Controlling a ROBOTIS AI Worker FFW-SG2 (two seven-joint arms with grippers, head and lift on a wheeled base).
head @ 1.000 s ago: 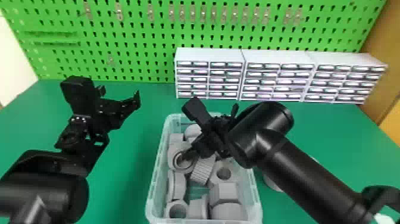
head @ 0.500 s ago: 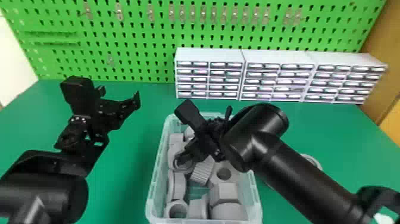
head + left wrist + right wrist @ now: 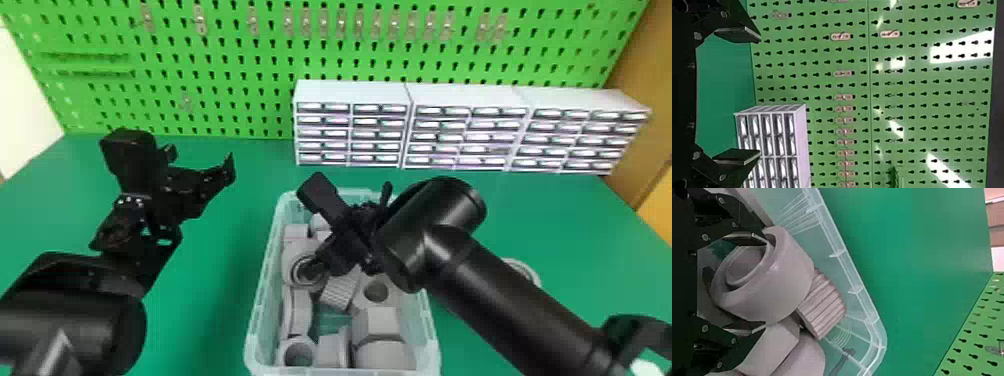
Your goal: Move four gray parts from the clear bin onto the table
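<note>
The right claw (image 3: 767,284) is standing inside the clear bin (image 3: 265,280), its fingers apart and straddling a thick-walled round part (image 3: 787,280); no firm clamp is showing. That part is resting in the bin, tilted against its neighbours, its hollow end facing the wrist. The left claw (image 3: 760,96) is waiting over the left side of the desk (image 3: 200,310), its fingers apart and empty. Another round gray part (image 3: 525,270) is lying on the desk beside the bin, partly behind the right arm.

The round part is looking like stiff, light plastic, unlikely to crush or bend. Its smooth, curved wall is probably offering little bite, so flat pads are risking a slip or roll if closing off-centre. The robot is best taking it across its full width, pads square on opposite outer walls, while keeping clear of the ribbed part (image 3: 824,303) wedged alongside.
</note>
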